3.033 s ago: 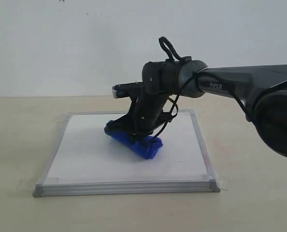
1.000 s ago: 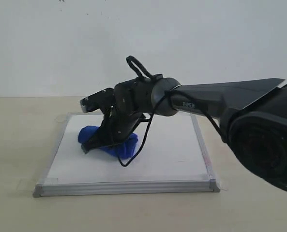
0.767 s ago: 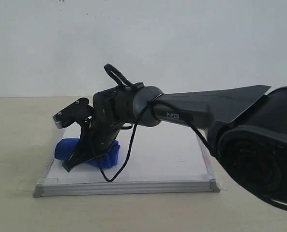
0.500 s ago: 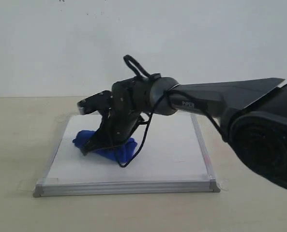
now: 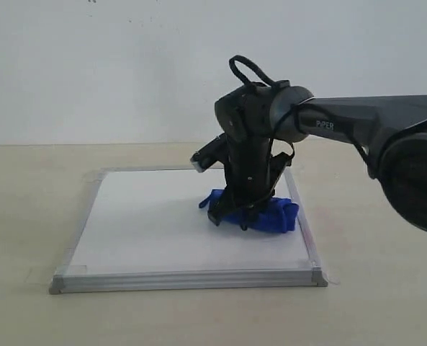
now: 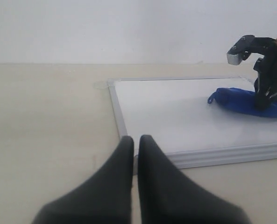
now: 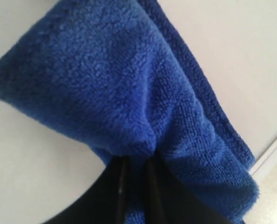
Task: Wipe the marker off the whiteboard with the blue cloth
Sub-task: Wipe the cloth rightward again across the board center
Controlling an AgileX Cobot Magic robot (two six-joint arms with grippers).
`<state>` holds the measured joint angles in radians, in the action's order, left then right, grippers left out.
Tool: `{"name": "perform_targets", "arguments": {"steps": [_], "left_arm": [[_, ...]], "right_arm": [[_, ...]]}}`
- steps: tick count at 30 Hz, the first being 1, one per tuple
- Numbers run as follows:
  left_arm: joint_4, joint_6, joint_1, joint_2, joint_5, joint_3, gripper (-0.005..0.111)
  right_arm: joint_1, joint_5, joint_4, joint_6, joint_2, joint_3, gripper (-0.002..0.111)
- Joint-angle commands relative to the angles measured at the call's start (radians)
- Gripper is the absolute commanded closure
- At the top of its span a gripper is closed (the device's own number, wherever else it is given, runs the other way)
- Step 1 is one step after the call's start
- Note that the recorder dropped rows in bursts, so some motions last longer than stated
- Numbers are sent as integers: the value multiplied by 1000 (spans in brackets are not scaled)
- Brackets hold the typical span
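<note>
Pinching the blue cloth (image 7: 129, 107) between clamped right fingers (image 7: 105, 200) on the whiteboard (image 5: 141, 223); left fingers (image 6: 110, 196) together.

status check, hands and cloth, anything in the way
Right hand shut on blue cloth, pressed to whiteboard near its right edge. Left hand shut, empty, off the board. No red marker visible; nothing in the way.

The right claw (image 5: 230, 215) dragged the blue cloth (image 5: 276, 216) rightward.
</note>
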<state>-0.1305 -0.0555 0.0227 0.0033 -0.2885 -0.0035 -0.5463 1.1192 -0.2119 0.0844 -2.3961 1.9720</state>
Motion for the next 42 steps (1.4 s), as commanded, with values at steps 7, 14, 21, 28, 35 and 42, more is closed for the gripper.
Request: {"name": "perform_targets", "arguments": {"steps": [7,14,21,28,35,42], "left_arm": [[-1,-5,-1,-3,3,4,103],[-1,-5,-1,-3,3,4,103],[-1,-5,-1,-3,3,4,103],[-1,-5,-1,-3,3,4,103],[-1,-5,-1,-3,3,4,103],[-1,-5,-1,-3,3,4,103]], "right_arm": [[14,102,-36,16,45,-262,109],[-75,65,36,-22,119,-312,109],[-211,-128,49,-16,132,-312,109],[-164,-93,-154,-76,121,-312,109],[31,-1,-208,-239,121,-312,109],[24,0,-141,-241,121,-312,109]]}}
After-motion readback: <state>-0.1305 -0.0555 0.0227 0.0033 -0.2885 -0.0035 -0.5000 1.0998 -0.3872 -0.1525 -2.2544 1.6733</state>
